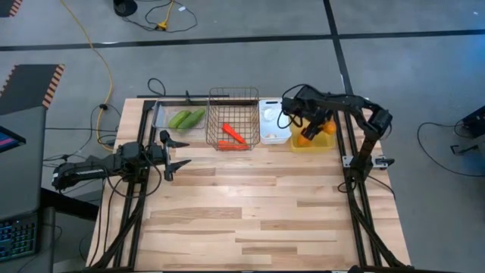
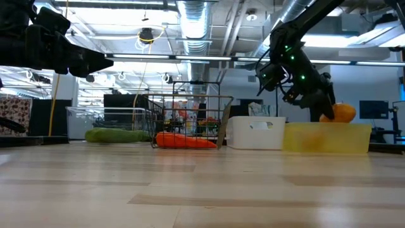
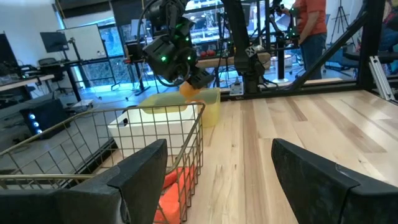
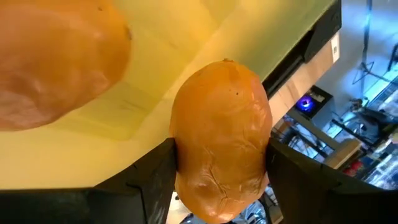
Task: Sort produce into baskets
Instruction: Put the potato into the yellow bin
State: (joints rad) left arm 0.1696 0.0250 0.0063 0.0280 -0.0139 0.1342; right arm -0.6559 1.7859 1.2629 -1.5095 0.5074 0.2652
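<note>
My right gripper is over the yellow bin at the table's far right, shut on an orange. A second orange lies inside the bin. Two green cucumbers lie in the clear tray. Two carrots lie on the floor of the wire basket. The white bin holds pale garlic. My left gripper is open and empty above the table's left side, near the tray. My right gripper pinches the orange's two opposite sides between its two fingers. The fingers slant down into the yellow bin from above. In the low view the orange shows just above the bin's rim. I cannot tell whether it touches the bin.
The four containers stand in a row along the table's far edge. The near part of the wooden table is bare. A person stands in the room beyond the table.
</note>
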